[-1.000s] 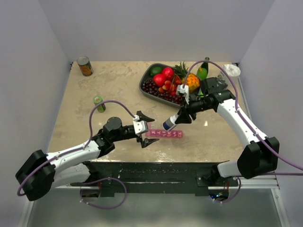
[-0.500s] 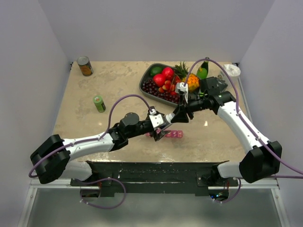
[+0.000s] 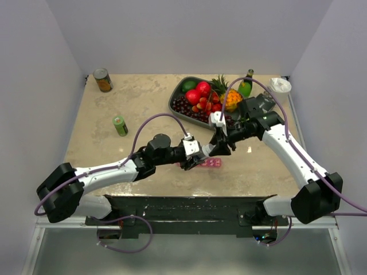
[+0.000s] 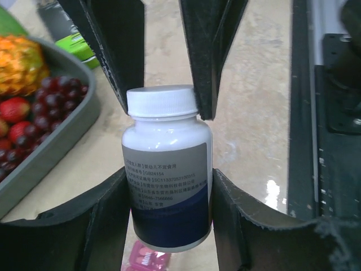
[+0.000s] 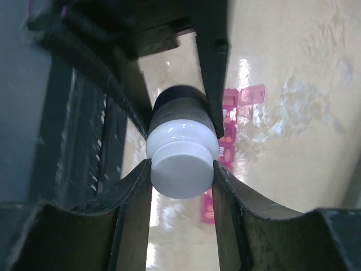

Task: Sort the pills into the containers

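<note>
held at both ends: pill bottle (image 4: 166, 175) pinched at its white cap (image 4: 162, 101) by the right gripper (image 5: 181, 169), clasped round the labelled body by the left gripper (image 4: 168, 178). may slip or scatter pills past the pink pill organizer (image 3: 211, 163), lying on the table (image 4: 265, 84) just beneath, if twisted under a weak hold. seen from the left wrist alone: label, fruit tray (image 4: 51, 152). from the right wrist alone: pink flaps, likely open lids.

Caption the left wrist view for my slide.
Left gripper and right gripper hold one white pill bottle above the pink containers.
</note>
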Controlling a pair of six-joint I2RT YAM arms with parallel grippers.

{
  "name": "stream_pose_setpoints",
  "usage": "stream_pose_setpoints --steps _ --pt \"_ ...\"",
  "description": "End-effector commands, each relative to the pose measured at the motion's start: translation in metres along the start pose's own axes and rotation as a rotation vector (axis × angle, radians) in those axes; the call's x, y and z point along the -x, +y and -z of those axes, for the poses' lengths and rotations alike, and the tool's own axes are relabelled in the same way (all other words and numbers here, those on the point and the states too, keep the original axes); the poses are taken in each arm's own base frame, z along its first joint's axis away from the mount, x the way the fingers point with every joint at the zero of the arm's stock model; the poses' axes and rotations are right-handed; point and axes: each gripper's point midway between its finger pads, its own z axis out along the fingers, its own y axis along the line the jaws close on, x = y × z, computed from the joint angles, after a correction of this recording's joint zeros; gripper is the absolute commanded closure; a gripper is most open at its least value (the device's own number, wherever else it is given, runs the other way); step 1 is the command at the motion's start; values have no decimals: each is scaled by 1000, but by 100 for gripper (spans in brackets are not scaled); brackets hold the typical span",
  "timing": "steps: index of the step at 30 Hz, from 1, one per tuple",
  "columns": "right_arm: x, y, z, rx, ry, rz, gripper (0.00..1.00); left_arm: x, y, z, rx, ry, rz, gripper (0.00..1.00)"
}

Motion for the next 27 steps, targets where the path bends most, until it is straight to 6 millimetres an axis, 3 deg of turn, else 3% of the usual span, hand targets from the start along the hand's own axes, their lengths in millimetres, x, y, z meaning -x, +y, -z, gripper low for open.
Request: stream_pose_setpoints --steps 1,2,4,5,7,9,11,14,15,17,18,21,27 --pt "17 52 12 163 -36 520 100 14 -26 18 -210 -89 -29 100" --pt "16 47 12 147 -23 571 100 10 -31 22 -248 -95 -18 100" --pt "16 38 13 120 7 577 100 12 -24 28 -229 -110 -5 100" --pt "24 27 13 80 1 572 89 12 -22 30 -212 -109 -1 100" --pt "34 28 14 61 -27 489 47 12 -19 31 -191 -108 8 100" --pt "47 28 16 39 -64 357 20 9 -13 31 -153 -96 21 100" --pt "62 26 17 29 -111 279 1 5 -6 32 -98 -91 45 100" --pt "72 16 15 -19 -132 45 1 2 1 38 -19 -91 65 100" --pt "70 17 12 -23 -130 -118 1 1 2 40 -5 -92 63 100" --pt "67 6 5 -55 -138 -277 1 4 2 44 33 -108 54 100" --pt "53 3 -4 -61 -116 -454 1 6 3 45 45 -114 52 100" --pt "41 -3 -16 -81 -105 -635 1 8 3 45 67 -117 49 100" --pt "33 -7 -31 -129 -71 -697 1 5 7 43 89 -105 61 100"
